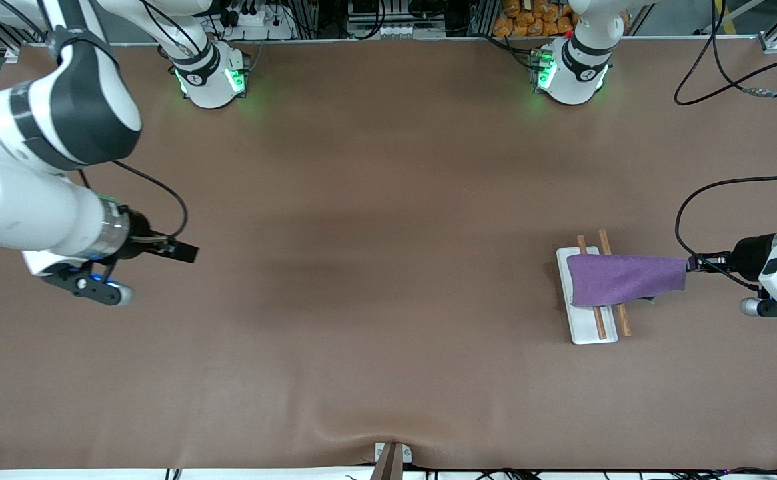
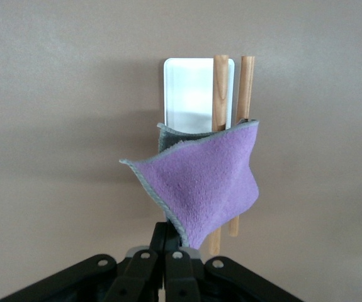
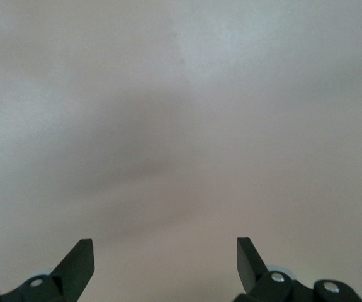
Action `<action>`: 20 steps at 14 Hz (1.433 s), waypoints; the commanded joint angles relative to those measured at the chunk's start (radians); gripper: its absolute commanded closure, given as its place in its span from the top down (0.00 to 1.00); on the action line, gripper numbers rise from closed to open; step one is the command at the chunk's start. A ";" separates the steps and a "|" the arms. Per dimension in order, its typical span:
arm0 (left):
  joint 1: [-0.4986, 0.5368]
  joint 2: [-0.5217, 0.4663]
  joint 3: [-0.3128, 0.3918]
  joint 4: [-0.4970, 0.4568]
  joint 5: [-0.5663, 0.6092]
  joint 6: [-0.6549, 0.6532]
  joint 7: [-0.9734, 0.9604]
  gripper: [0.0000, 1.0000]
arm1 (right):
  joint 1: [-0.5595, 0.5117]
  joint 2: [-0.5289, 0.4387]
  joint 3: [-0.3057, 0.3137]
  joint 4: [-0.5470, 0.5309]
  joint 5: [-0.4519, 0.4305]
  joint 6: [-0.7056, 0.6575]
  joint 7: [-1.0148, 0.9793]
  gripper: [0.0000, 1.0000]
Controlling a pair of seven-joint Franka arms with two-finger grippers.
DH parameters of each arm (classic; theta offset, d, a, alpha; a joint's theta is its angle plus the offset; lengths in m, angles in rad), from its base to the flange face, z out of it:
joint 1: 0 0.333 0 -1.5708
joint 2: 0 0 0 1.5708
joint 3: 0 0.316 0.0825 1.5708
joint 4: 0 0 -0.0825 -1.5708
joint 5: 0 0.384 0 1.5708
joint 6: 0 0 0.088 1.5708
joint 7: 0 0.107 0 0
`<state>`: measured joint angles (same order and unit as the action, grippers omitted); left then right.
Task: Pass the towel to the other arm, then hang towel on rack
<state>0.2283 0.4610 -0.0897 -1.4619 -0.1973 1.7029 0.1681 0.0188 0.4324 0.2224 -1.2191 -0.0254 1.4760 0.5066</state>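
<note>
The towel (image 1: 625,279), purple face up with a grey edge, is spread over the rack's (image 1: 585,327) two wooden rods at the left arm's end of the table. My left gripper (image 1: 690,265) is shut on the towel's corner and holds it beside the rack. In the left wrist view the towel (image 2: 206,185) hangs from my pinched fingers (image 2: 168,234) in front of the rack's white base (image 2: 190,94) and rods (image 2: 221,88). My right gripper (image 1: 185,251) is open and empty, moving over bare table at the right arm's end; its fingertips (image 3: 80,258) show only the mat.
The brown mat (image 1: 375,267) covers the table. Black cables (image 1: 708,193) loop near the left arm. The arm bases (image 1: 211,77) stand along the edge farthest from the front camera. A small bracket (image 1: 391,457) sits at the nearest edge.
</note>
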 commanded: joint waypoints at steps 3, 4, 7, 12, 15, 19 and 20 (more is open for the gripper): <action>0.025 0.024 -0.013 0.012 -0.004 -0.002 0.014 0.20 | 0.010 -0.076 -0.130 -0.046 -0.018 -0.025 -0.236 1.00; 0.026 0.024 -0.012 0.012 -0.002 -0.003 0.014 0.28 | -0.003 -0.089 -0.138 -0.046 -0.018 -0.026 -0.258 1.00; 0.043 0.013 -0.012 0.012 0.012 -0.011 0.022 1.00 | -0.017 -0.125 -0.140 -0.051 -0.018 -0.036 -0.280 1.00; 0.123 -0.024 -0.013 0.018 0.012 -0.022 0.236 1.00 | -0.039 -0.237 -0.140 -0.121 -0.016 -0.019 -0.284 1.00; 0.117 -0.100 -0.010 0.025 0.032 -0.077 0.238 1.00 | -0.039 -0.358 -0.146 -0.294 -0.011 0.099 -0.298 1.00; 0.057 -0.249 -0.068 0.023 0.231 -0.080 0.054 1.00 | -0.039 -0.397 -0.169 -0.337 0.002 0.176 -0.316 1.00; 0.056 -0.280 -0.099 0.023 0.254 -0.101 0.000 1.00 | -0.042 -0.388 -0.170 -0.303 0.001 0.173 -0.319 1.00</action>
<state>0.3098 0.2585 -0.1516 -1.4153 -0.0154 1.6269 0.2682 -0.0075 0.0709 0.0497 -1.5249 -0.0263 1.6371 0.2091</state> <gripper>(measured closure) 0.000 0.000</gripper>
